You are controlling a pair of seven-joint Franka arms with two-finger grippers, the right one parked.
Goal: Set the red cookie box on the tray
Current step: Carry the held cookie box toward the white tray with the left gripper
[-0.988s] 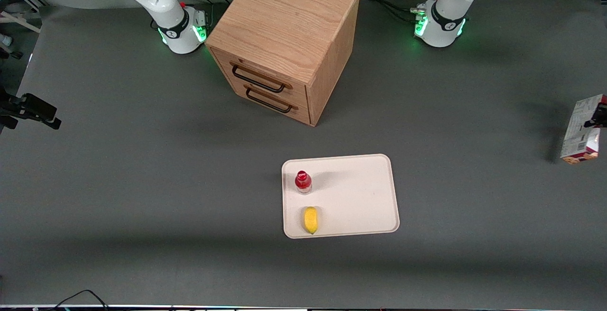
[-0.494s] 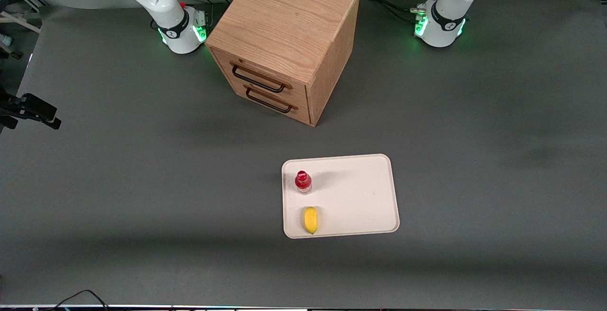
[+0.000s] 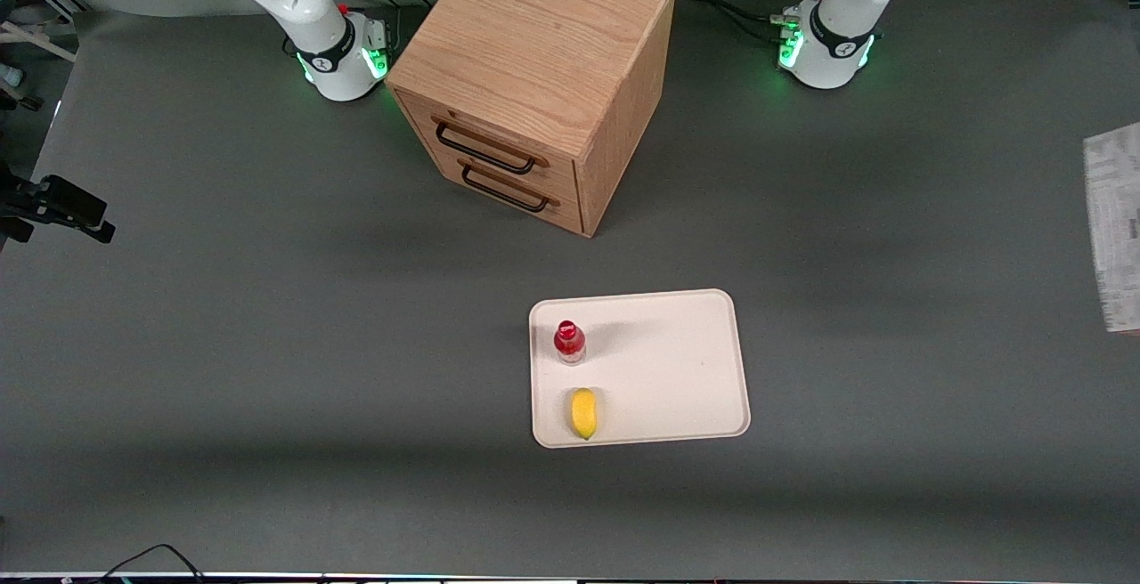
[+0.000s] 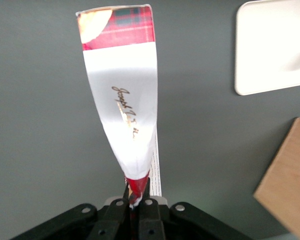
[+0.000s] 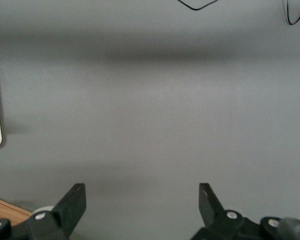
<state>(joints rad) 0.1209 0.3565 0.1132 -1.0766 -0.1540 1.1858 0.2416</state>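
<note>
Right now, in the front view, the long flat dark red and white cardboard cookie box (image 3: pixel 1113 228) shows only its text-printed white face at the working arm's end of the bench (image 3: pixel 267 344), its long axis running from nearer that camera to farther. The flat cream-white rectangular tray (image 3: pixel 659 361) with rounded corners lies well apart from it, toward the bench's middle. A small red-capped bottle (image 3: pixel 569 340) and a yellow banana-shaped piece (image 3: pixel 582 412) stand along the tray's edge toward the parked arm, so the half nearer my box is bare. The wooden two-drawer cabinet (image 3: pixel 534 77) stands farther from the camera than the tray, out of a straight path, I judge.

From my wrist, my tool (image 4: pixel 136 196) is clenched on one end of the box (image 4: pixel 124 100), which stretches lengthwise away from the fingers. A tray corner (image 4: pixel 275 45) and a cabinet corner (image 4: pixel 287 175) show off to one side.
</note>
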